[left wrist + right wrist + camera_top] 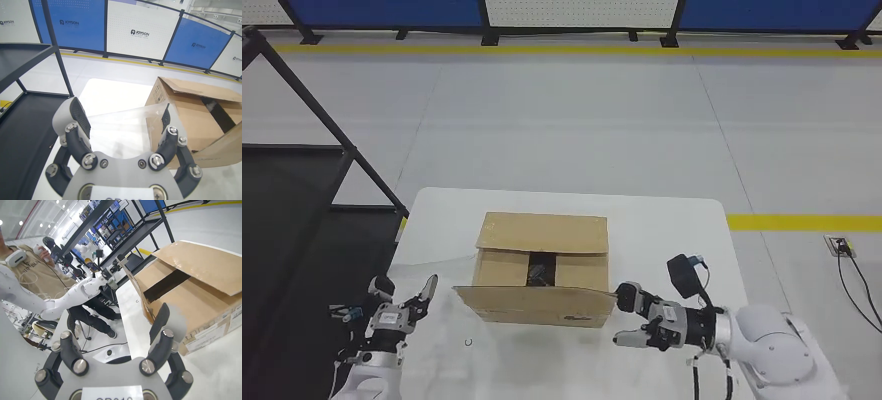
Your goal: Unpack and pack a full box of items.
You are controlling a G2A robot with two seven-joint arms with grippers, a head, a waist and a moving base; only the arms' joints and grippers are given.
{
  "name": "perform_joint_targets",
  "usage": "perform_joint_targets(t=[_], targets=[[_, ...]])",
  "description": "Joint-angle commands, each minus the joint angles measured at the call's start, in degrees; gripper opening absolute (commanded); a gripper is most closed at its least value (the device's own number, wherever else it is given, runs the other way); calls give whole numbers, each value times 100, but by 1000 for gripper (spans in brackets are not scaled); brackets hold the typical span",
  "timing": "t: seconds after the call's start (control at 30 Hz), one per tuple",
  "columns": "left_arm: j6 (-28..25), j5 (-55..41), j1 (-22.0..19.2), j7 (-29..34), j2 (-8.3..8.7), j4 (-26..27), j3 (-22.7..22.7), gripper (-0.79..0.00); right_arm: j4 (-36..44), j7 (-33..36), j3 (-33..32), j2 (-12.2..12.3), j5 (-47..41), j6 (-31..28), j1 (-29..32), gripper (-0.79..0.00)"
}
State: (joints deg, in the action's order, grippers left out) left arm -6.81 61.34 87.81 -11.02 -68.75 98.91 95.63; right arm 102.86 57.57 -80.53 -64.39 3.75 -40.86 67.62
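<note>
— Where is the box found?

— The cardboard box (542, 238) is set on the middle of the white table (672, 225). Its top flaps are partly raised, and a dark slot (542, 268) is seen between them. What is packed inside cannot be made out.

— How is the left gripper held?

— The left gripper (404, 288) is held spread with nothing grasped. It is placed near the table's left edge, close to the left end of the near flap (532, 293). In the left wrist view a clear glossy film (121, 128) is seen across the gap between the fingers. Whether it is touched cannot be told.

— And the right one?

— The right gripper (627, 316) is likewise spread wide and nothing is clasped in it. It is placed at the box's near right corner, with one finger just beside the right end of the near flap. Contact there cannot be confirmed.

— What else is seen?

— A small dark ring (469, 345) is seen on the table in front of the box, near the left gripper. A black rack (292, 220) is stood beside the table on the left.
</note>
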Motion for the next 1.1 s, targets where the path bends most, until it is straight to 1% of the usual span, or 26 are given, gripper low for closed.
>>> perform_joint_targets(t=[0.0,0.13,0.27,0.37,0.4,0.47,0.57,0.67,0.7,0.8,0.83,1.07], targets=[[-215,-33,38,-34,6,56,19,0,198,1,-79,35,101,-87,251,0],[-728,-83,139,-96,29,184,100,0,368,-98,-147,81,337,-218,576,0],[-1132,-146,236,-134,49,293,196,0,385,-174,-137,118,472,-303,755,0],[-1115,-161,260,-145,50,337,252,0,390,-442,-201,132,609,-234,831,0],[-1082,-167,254,-140,48,333,254,0,382,-626,-263,132,691,-166,842,0],[-946,-160,229,-128,40,310,247,0,385,-1113,-364,117,1051,221,854,0],[-904,-204,204,-119,32,280,228,0,293,-1665,-227,72,1429,966,702,0],[-891,-237,221,-142,27,265,232,0,-42,-2067,100,7,1668,1581,298,0],[-887,-246,229,-145,25,263,235,0,-148,-2116,198,-11,1668,1663,188,0],[-868,-287,294,-137,18,256,238,0,-751,-2438,561,-96,1744,2065,-389,0],[-875,-268,319,-77,19,252,234,0,-832,-2521,604,-107,1877,2172,-488,0],[-882,-201,333,-19,24,255,236,0,-832,-2521,604,-107,1877,2172,-488,0]])
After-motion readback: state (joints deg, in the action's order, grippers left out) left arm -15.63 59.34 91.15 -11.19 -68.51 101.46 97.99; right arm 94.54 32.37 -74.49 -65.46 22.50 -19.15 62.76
